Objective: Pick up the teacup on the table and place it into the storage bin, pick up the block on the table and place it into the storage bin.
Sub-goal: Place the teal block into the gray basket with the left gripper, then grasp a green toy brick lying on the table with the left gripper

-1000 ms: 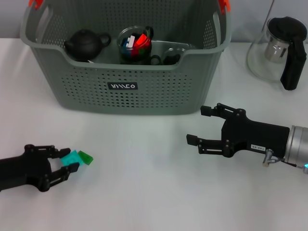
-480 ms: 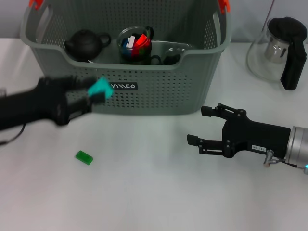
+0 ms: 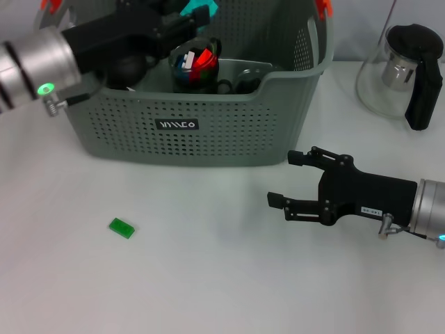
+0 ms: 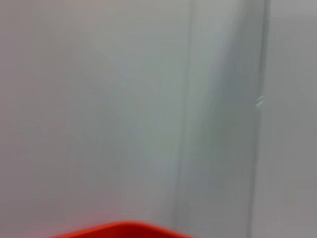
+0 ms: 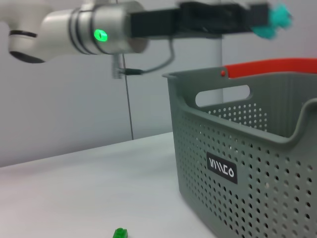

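Note:
The grey-green storage bin [image 3: 229, 129] stands at the back of the white table. My left gripper [image 3: 189, 15] is above the bin's inside, shut on a teal block [image 3: 199, 8]. The right wrist view shows the same block [image 5: 276, 19] high over the bin [image 5: 247, 163]. A small green block [image 3: 121, 227] lies on the table in front of the bin, and also shows in the right wrist view [image 5: 120, 232]. A glass cup [image 3: 195, 66] holding coloured pieces stands inside the bin. My right gripper [image 3: 285, 179] is open and empty, low over the table in front of the bin's right end.
A glass pitcher [image 3: 400, 69] with a black handle stands at the back right. A black teapot [image 3: 128, 68] sits in the bin, partly hidden by my left arm. The left wrist view shows only a grey wall and an orange handle end [image 4: 124, 229].
My left gripper took the teal block off the table beside the green block and lifted it up and back over the bin. The right arm has barely moved.

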Robot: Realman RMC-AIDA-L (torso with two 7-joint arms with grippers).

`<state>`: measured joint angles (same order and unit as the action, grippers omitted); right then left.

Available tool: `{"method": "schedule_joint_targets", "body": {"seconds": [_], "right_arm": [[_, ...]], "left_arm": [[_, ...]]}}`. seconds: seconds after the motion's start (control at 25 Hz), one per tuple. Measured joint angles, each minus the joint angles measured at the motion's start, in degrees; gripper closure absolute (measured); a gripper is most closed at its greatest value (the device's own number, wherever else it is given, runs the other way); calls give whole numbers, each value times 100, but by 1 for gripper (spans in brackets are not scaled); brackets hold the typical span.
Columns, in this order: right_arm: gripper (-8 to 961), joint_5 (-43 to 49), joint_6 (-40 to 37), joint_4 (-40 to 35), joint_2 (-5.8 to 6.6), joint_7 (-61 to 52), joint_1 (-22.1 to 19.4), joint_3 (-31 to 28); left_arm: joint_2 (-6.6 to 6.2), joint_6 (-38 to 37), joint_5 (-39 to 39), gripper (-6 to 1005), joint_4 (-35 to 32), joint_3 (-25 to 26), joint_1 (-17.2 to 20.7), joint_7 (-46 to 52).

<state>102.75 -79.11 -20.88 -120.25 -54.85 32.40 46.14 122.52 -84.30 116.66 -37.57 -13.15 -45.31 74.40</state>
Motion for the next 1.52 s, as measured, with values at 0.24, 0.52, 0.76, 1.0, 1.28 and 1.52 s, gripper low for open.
{"method": "schedule_joint_targets", "body": {"seconds": [0.24, 0.52, 0.76, 1.0, 1.28, 1.52], "right_arm": [[12, 0, -59, -30, -4, 1, 45, 0], [12, 0, -97, -30, 2, 1, 65, -7], [11, 0, -103, -31, 2, 1, 65, -9], [11, 0, -105, -31, 1, 1, 62, -8], [12, 0, -93, -31, 2, 1, 56, -10], [11, -8, -71, -31, 4, -1, 46, -34]], "left_arm": [[132, 1404, -195, 579, 50, -683, -122, 140], [110, 2265, -394, 577, 44, -1076, -254, 1277], [142, 2481, -414, 574, -47, -1822, -256, 1348], [155, 1876, -879, 337, -285, -2056, 55, 1369], [155, 422, -1120, 219, -712, -2000, 1075, 1037], [195, -374, -700, 170, -740, -2000, 2058, -414]]}}
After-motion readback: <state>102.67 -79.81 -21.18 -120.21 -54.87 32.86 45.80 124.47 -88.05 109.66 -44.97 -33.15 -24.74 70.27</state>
